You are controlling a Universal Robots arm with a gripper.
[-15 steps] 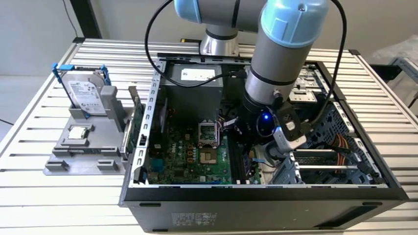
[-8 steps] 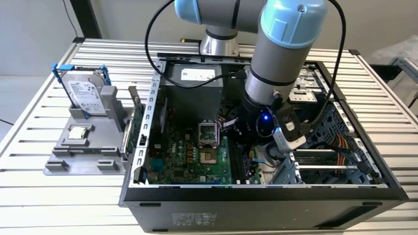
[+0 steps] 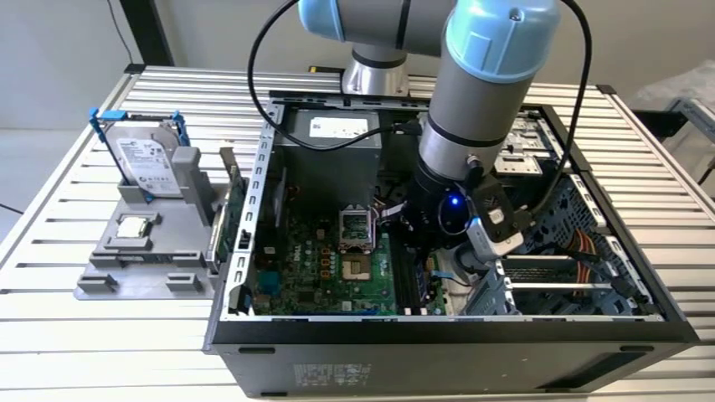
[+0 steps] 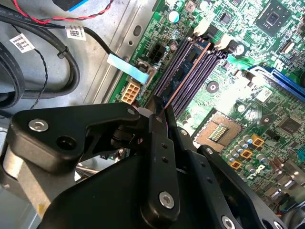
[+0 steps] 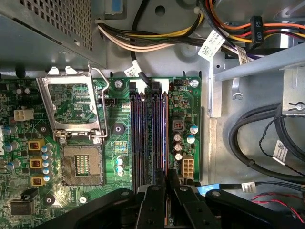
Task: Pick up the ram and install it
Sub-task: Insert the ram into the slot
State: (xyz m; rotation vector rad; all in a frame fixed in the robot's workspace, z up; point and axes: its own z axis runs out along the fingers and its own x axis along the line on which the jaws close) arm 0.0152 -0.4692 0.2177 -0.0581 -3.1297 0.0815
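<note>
Over four memory slots (image 5: 148, 138), one end effector (image 5: 167, 183) closed, apparently pinching one ram (image 5: 165, 143) edge-on; one empty processor socket (image 5: 82, 164) beside.

Matt black plastic forms the gripper (image 4: 159, 114) linkage with bright metal screws, above a glossy green motherboard (image 5: 119, 143), dull grey sheet-metal computer case (image 3: 251, 209), ribbed brushed-metal table (image 3: 100, 335) and shiny silver hard drive (image 3: 149, 163).
</note>
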